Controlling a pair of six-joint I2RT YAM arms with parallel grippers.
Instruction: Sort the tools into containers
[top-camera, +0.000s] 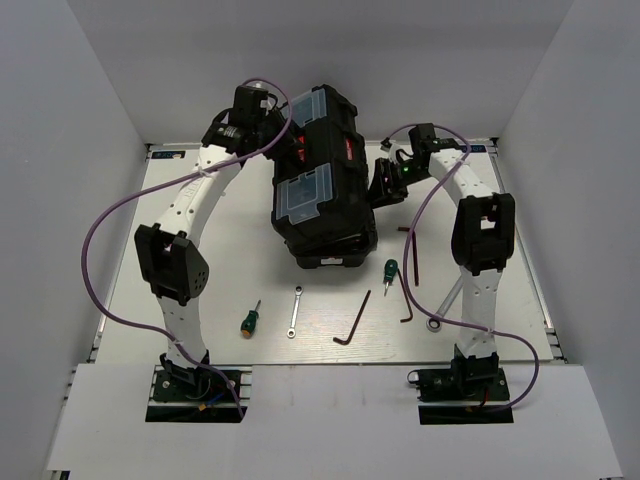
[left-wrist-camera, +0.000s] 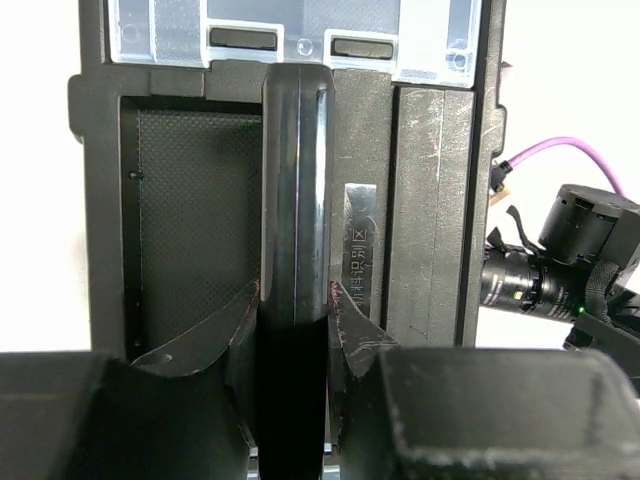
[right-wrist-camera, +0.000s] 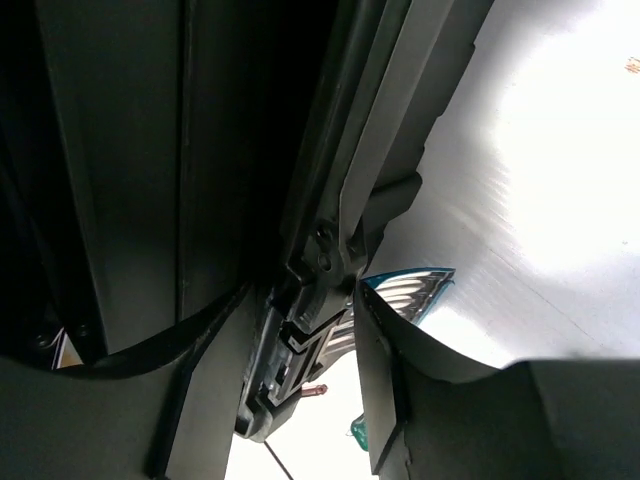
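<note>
Seven tools (top-camera: 294, 311) lie loose at 6 o'clock from the toolbox (top-camera: 320, 180), most nearer the right gripper (right-wrist-camera: 305, 290), its grip at the side latch (right-wrist-camera: 310, 335) unclear; the left gripper (left-wrist-camera: 295, 300) clamps the handle (left-wrist-camera: 295, 180).

White-walled booth enclosing one pale work table, brightly lit.
Table (top-camera: 240, 230) matt grey-white, edged along the sides by a thin metal rail (top-camera: 546, 300); plain white back wall (top-camera: 400, 60), left wall (top-camera: 50, 220) and right wall (top-camera: 595, 200) rising from its edges, greyer toward the far corners; flat white panel (top-camera: 330, 420) across the near edge. Even overhead lighting, soft shadows; strong glare off the tabletop in the right wrist view.
</note>
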